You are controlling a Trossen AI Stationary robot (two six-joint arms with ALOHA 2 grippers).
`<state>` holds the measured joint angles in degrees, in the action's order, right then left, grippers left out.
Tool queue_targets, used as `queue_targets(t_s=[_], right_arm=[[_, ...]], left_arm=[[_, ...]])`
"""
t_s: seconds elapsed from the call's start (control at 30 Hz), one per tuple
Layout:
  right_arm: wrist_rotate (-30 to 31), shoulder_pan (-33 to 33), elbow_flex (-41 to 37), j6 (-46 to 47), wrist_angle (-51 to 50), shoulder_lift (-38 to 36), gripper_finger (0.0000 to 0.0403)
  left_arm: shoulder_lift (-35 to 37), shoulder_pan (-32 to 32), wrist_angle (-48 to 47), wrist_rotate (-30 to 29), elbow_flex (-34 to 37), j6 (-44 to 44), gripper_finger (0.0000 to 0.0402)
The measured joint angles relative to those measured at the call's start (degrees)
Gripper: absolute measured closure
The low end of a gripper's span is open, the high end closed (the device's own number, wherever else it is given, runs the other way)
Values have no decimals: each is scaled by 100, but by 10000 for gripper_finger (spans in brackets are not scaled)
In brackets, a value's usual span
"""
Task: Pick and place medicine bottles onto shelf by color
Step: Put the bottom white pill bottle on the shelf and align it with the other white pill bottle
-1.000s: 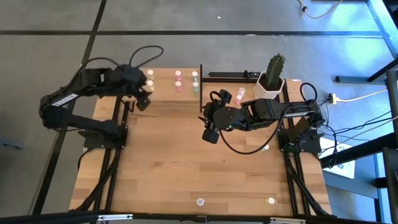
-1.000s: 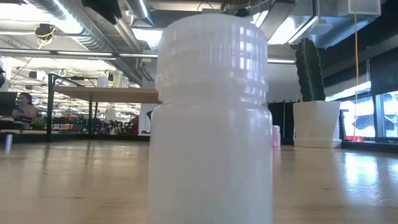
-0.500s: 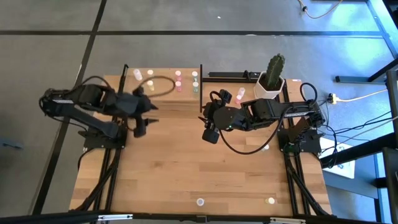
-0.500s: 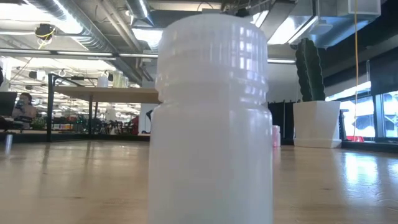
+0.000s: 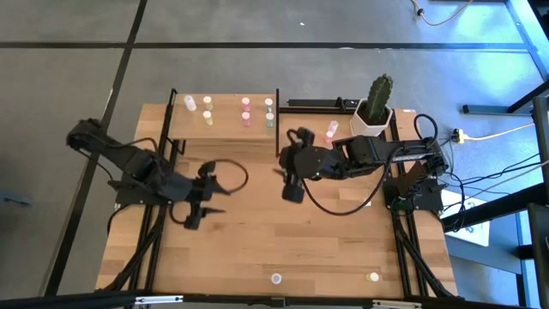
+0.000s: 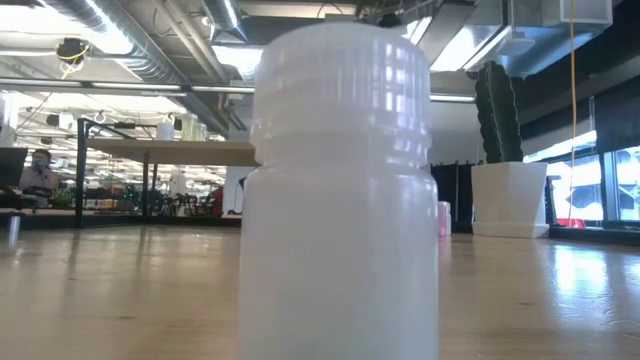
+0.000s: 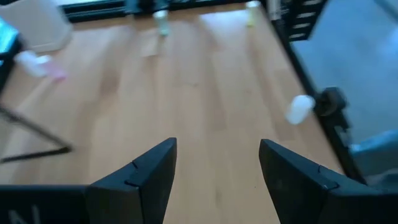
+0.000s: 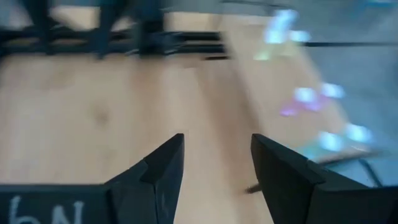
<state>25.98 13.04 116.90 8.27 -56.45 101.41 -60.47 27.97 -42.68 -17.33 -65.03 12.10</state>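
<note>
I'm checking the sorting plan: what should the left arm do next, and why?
Probably carry the empty, open left gripper toward the white bottle at the table's near edge: it stands off the shelf, where other bottles already stand, and the gripper hovers over bare tabletop.

Open right hand (image 8: 214, 165) — bare tabletop (image 8: 81, 112)

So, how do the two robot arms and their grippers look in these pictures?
Both arms are dark, jointed, with black cables looping off them. The left gripper and the right gripper each have two black, wedge-shaped fingers. White lettering marks the gripper bodies in both wrist views.
</note>
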Motion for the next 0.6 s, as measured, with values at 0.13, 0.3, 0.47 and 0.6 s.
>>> queue_targets(t_s=[0.13, 0.3, 0.47, 0.6], right_arm=[[-1274, 36, -1, -410, 0, 0, 215], [-2332, 24, -2, -623, -52, 0, 215], [-3148, 100, -1, -865, -436, 0, 215], [-3257, 243, -1, -1030, -685, 0, 215]], left_arm=[[-128, 434, 562, -8, 291, 137, 179], [-695, 847, 1315, -450, 345, 454, 179], [-1475, 1011, 2039, -596, 345, 819, 179], [-2085, 1108, 2577, -609, 345, 1160, 179]])
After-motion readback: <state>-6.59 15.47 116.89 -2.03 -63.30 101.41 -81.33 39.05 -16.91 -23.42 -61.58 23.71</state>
